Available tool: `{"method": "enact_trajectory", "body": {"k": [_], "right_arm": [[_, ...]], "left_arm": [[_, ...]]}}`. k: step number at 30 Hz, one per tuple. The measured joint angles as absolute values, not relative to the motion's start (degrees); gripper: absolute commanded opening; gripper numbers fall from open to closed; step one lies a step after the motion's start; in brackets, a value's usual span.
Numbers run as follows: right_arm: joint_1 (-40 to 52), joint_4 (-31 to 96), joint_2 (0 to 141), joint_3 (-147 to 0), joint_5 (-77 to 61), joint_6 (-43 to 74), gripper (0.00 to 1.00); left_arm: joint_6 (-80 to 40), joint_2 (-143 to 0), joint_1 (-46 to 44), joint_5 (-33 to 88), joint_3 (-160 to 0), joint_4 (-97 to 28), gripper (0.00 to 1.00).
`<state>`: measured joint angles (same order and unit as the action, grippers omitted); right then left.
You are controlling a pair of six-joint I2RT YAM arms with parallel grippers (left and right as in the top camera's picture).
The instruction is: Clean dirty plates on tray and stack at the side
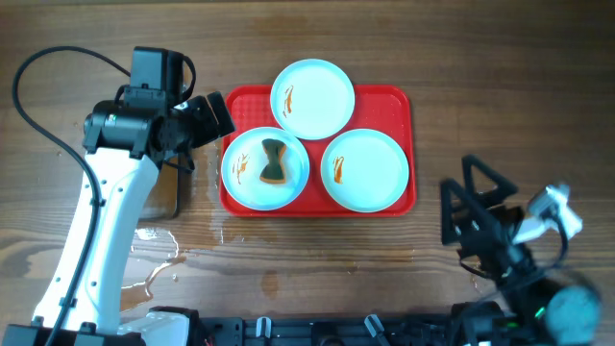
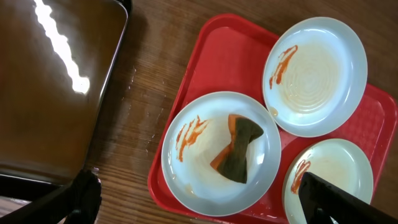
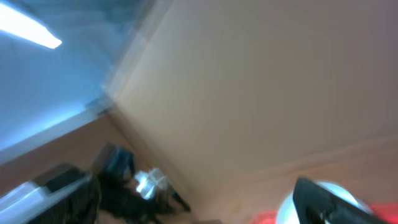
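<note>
With left pincer point(image 1: 213, 117) and right pincer point(image 1: 468, 207) apart, lower the right squarely onto the sponge point(image 1: 274, 161) on the near-left plate point(image 1: 240, 178).

A brown wooden table point(image 1: 480, 58) with streaked grain is carrying everything here. A large red tray point(image 1: 389, 104) is lying flat on it around the middle, its long sides running left to right. A dark, black-rimmed metal pan point(image 2: 56, 81) is sitting on the wood just beside the tray's left end, and a strip of bare wood is showing between the two. The pan's glossy surface is reflecting a light. A shiny wet patch point(image 1: 159, 252) is lying on the wood in front of the pan, and smaller drops point(image 1: 219, 231) are glistening near the tray's front left corner.
</note>
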<state>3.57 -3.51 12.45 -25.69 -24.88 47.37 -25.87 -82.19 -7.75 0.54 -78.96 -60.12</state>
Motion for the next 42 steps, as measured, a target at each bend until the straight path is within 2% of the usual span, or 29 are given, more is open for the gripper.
{"method": "enact_trajectory", "body": {"k": [6, 8, 11, 16, 18, 19, 20, 22, 23, 24, 25, 33, 37, 42], "right_arm": [[4.4, 47.2, 50.7, -71.6, -28.9, 14.9, 1.0], [6.8, 58.7, 64.3, -82.7, -28.9, 7.7, 1.0], [10.8, 66.1, 78.5, -91.2, -28.8, 4.5, 1.0], [14.0, 60.2, 92.2, -93.3, -32.0, 10.9, 0.96], [14.2, 59.3, 95.5, -93.6, -32.5, 12.7, 0.8], [14.6, 59.0, 97.6, -93.8, -32.6, 13.3, 0.78], [15.7, 59.1, 100.5, -93.9, -32.1, 13.7, 0.79], [18.4, 59.1, 103.8, -93.9, -28.9, 14.5, 0.99], [20.4, 59.0, 105.5, -93.9, -26.3, 15.6, 0.99], [22.3, 58.6, 107.1, -93.9, -23.7, 17.1, 0.91], [24.4, 57.7, 108.9, -93.9, -21.7, 18.3, 0.58], [27.8, 53.5, 112.2, -93.9, -17.9, 19.8, 0.59], [30.2, 52.6, 115.1, -93.9, -17.9, 11.9, 0.51], [31.4, 50.3, 117.2, -93.8, -15.5, 10.6, 0.49]], "left_arm": [[-25.9, -82.2, -7.7, 1.1, -78.9, -60.1, 1.0], [-25.9, -82.2, -7.7, 2.1, -78.9, -60.1, 1.0], [-25.9, -82.3, -7.7, 3.1, -78.9, -60.2, 1.0], [-25.9, -82.3, -7.7, 3.6, -78.9, -61.2, 1.0], [-26.0, -82.3, -7.7, 3.6, -78.9, -61.6, 1.0], [-26.0, -82.3, -7.7, 3.6, -78.9, -62.2, 1.0], [-26.0, -82.3, -7.7, 3.8, -78.9, -62.5, 1.0], [-26.0, -82.3, -7.7, 3.8, -78.9, -62.6, 1.0], [-26.0, -82.3, -7.7, 3.9, -78.9, -62.6, 1.0], [-26.0, -82.3, -7.7, 4.0, -78.9, -62.6, 1.0], [-26.0, -82.3, -7.7, 4.0, -78.9, -62.6, 1.0], [-26.0, -82.3, -7.7, 4.0, -78.9, -62.6, 1.0], [-26.0, -82.3, -7.7, 4.0, -78.9, -62.6, 1.0], [-26.0, -82.3, -7.7, 4.0, -78.9, -62.6, 1.0]]}}
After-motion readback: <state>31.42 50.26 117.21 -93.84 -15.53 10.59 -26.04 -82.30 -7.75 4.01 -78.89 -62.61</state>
